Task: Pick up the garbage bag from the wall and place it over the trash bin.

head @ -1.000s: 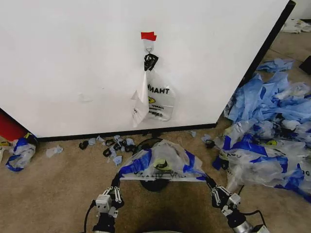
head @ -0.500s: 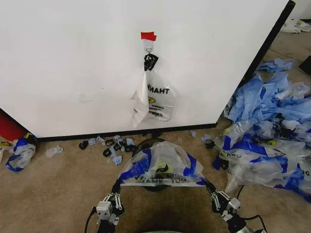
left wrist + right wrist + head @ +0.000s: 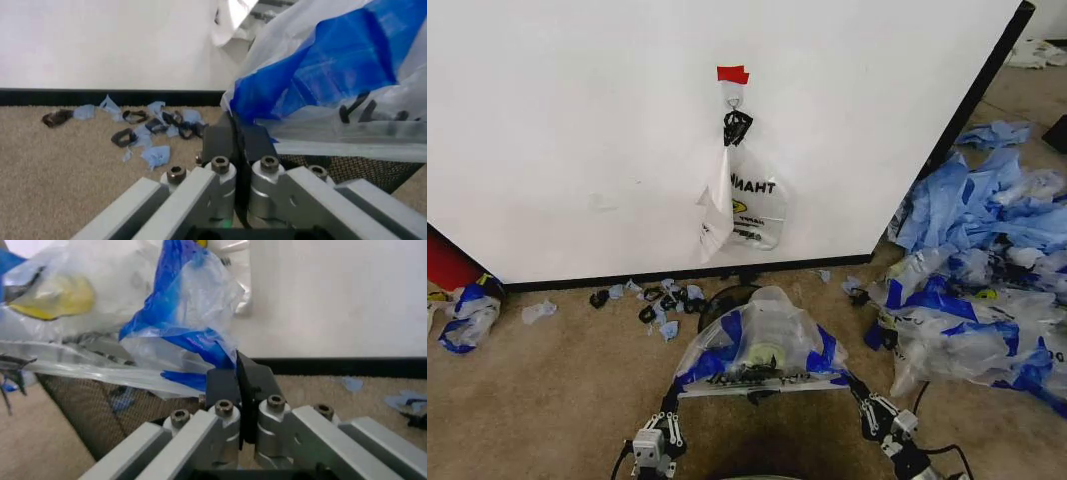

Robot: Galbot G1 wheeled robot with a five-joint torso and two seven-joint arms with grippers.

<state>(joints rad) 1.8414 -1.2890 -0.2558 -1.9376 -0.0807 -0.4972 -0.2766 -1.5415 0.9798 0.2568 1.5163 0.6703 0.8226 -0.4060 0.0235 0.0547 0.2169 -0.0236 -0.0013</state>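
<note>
We hold the garbage bag [image 3: 762,345] stretched over the trash bin [image 3: 727,297] near the wall [image 3: 577,130], left gripper [image 3: 670,396] and right gripper [image 3: 855,388] jaws clamped on its blue corners — thin plastic could tear, or miss the rim

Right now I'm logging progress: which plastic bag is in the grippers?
The garbage bag with blue handles, stretched between left gripper and right gripper over the bin, not the lettered bag on the wall hook.
</note>
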